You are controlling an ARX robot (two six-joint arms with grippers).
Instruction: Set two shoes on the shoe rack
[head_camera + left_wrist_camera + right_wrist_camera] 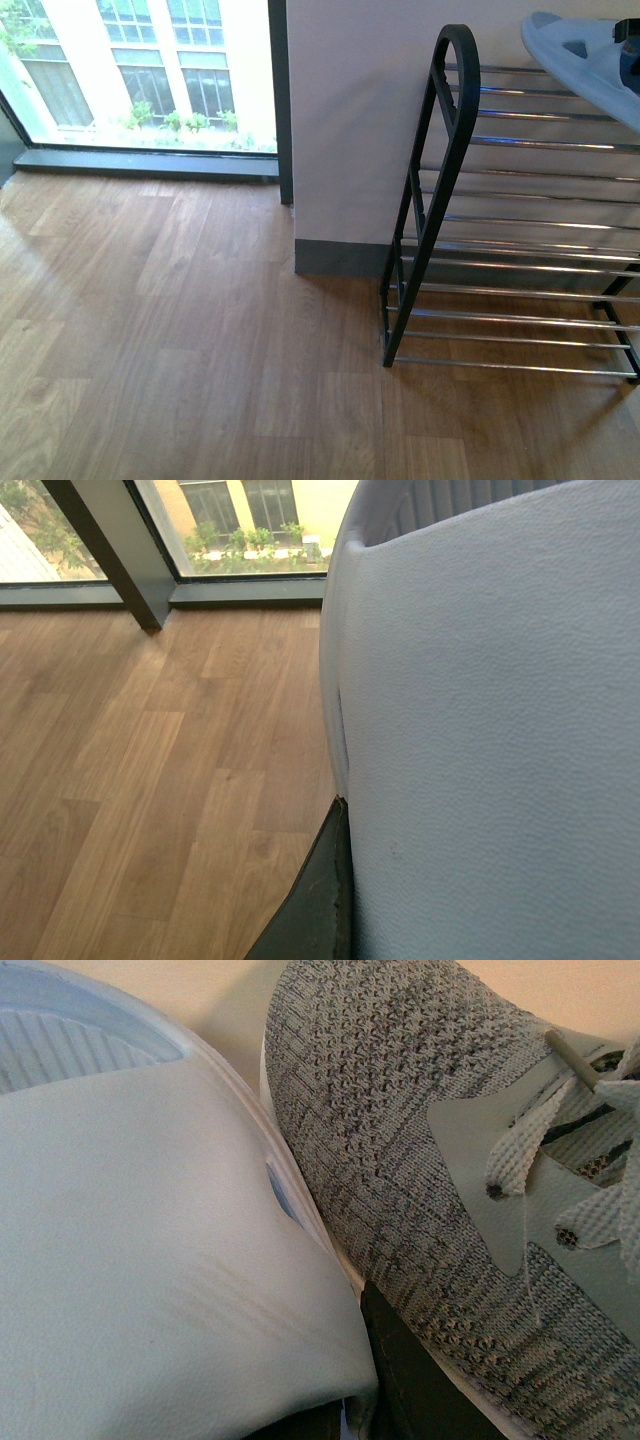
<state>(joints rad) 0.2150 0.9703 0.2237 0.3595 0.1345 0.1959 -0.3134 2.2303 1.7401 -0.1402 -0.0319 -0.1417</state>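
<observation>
Against the wall (pixel 350 120), a slide (pixel 580 45) hung over the rack (pixel 452 130) top tier beside a sneaker (pixel 450 1160), seemingly unreleased from the right gripper (pixel 352 1405) clamp; the left gripper (pixel 328 910) was shut.

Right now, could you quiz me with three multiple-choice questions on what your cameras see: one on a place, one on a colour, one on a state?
1. In the front view, where is the light-blue slide? A on the lowest shelf; B up by the top rods of the shoe rack; C under the rack.
2. What colour is the rack's frame? A white; B black; C red.
3. How does the rack stand? A upright; B tipped over; C folded flat.
Answers: 1 B, it shows beside the top rods; 2 B, the side loop is black; 3 A, its shelves lie level.
</observation>
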